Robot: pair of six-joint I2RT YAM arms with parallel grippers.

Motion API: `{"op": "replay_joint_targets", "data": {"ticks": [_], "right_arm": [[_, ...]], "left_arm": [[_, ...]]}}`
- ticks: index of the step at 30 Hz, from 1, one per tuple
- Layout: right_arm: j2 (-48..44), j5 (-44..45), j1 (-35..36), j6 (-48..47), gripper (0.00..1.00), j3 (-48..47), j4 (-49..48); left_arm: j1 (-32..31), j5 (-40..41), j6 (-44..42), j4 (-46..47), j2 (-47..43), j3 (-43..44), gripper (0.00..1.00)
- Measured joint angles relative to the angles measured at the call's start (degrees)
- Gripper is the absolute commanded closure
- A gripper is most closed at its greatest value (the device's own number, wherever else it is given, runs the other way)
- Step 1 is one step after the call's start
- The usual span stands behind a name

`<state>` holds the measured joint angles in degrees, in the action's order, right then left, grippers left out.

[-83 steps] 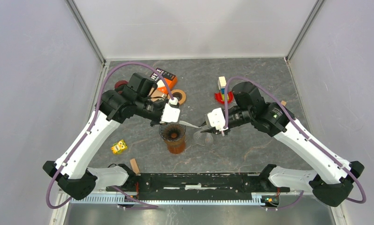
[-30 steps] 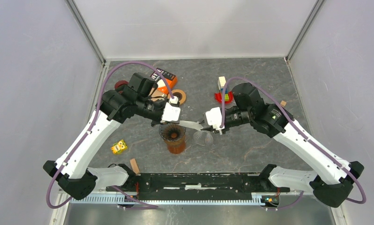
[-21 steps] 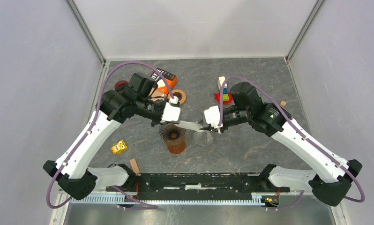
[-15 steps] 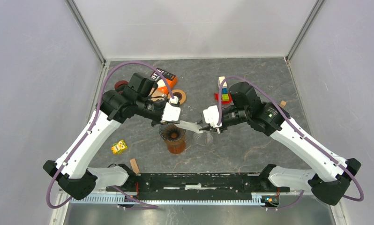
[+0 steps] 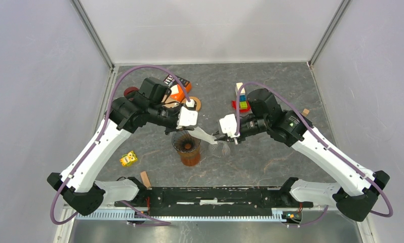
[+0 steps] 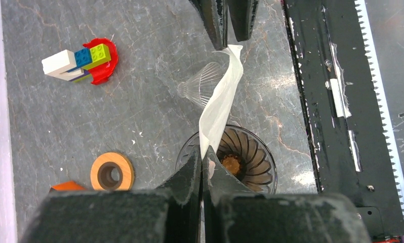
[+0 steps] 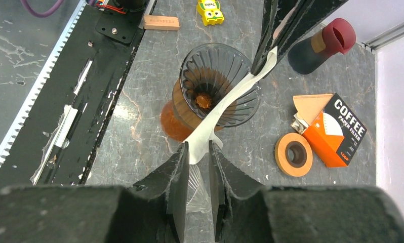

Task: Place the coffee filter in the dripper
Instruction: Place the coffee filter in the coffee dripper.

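1. Coffee filter (image 5: 206,136), seen from above, hangs in the air as a flattened white strip just right of the dripper (image 5: 186,144). Its long axis runs from the left gripper (image 5: 190,127) down-right to the right gripper (image 5: 219,137). The dripper sits on an orange vessel (image 5: 190,158) on the surface (image 5: 271,162). A clear funnel (image 5: 220,149) lies partly hidden under the right gripper, and both sets of fingertips are hard to make out here.
2. Left wrist view: the left gripper (image 6: 201,164) is clamped on the filter's near end, above the dripper's rim. The strip twists away toward the right gripper, whose fingers are cut off by the top edge and stand a slit apart.
3. Right wrist view: the right gripper (image 7: 198,157) has its fingers narrowly apart with the filter's end between them. I cannot tell whether they press it. The strip crosses over the dripper's mouth, pointing up-right to the left gripper's closed tips.
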<state>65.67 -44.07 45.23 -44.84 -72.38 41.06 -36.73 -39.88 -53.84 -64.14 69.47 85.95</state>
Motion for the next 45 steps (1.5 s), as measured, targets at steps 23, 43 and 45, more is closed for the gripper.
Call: {"op": "replay_joint_targets", "data": {"ticks": [23,43,45], "right_arm": [[1.2,0.4,0.0,2.8,0.73,0.0,-0.6],[2.5,0.4,0.0,6.0,0.78,-0.3,-2.9],[2.5,0.4,0.0,6.0,0.78,-0.3,-2.9]], "left_arm": [[-0.9,4.5,4.6,2.5,0.5,0.0,0.98],[-1.4,9.6,8.1,5.0,0.7,0.0,0.98],[-1.4,10.1,8.8,5.5,0.7,0.0,0.98]]}}
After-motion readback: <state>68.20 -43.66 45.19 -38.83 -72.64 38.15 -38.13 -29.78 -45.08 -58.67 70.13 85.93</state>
